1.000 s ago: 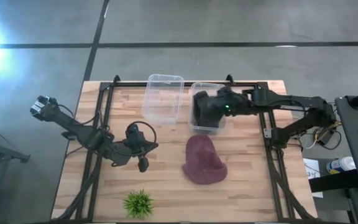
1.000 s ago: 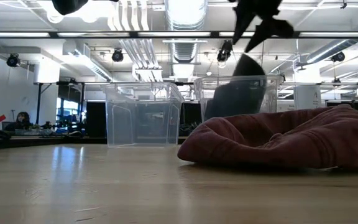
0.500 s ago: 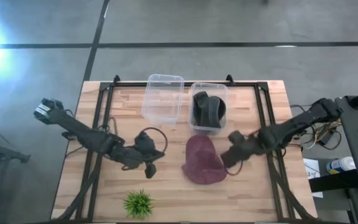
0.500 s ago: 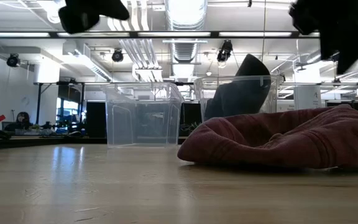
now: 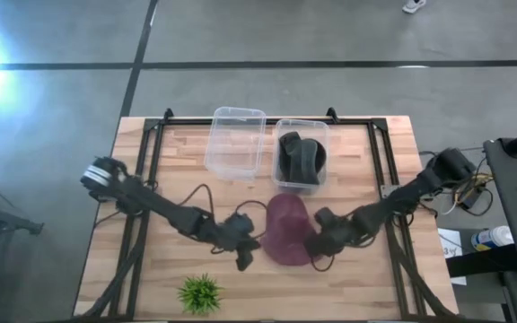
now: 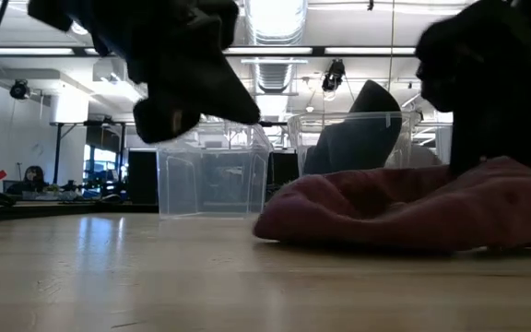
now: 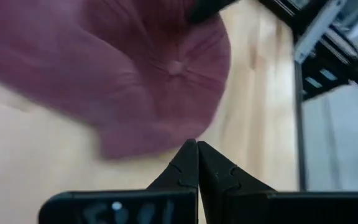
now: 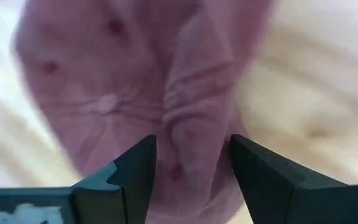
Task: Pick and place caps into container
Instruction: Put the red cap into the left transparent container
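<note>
You had the right gripper (image 8: pixel 188 163) low over the maroon cap (image 5: pixel 285 231), fingers apart with a fold of cloth between them. Only its wrist view showed that. The left gripper (image 7: pixel 197 152), fingers together, pointed at the cap's near edge. Both had closed in since half a second earlier. Farther back, a dark cap (image 5: pixel 300 158) sat in the right bin (image 5: pixel 281 132).

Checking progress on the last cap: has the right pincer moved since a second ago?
Yes. The right pincer left the right-hand clear bin holding the dark caps and came toward the table's front, now open at the maroon cap.
</note>
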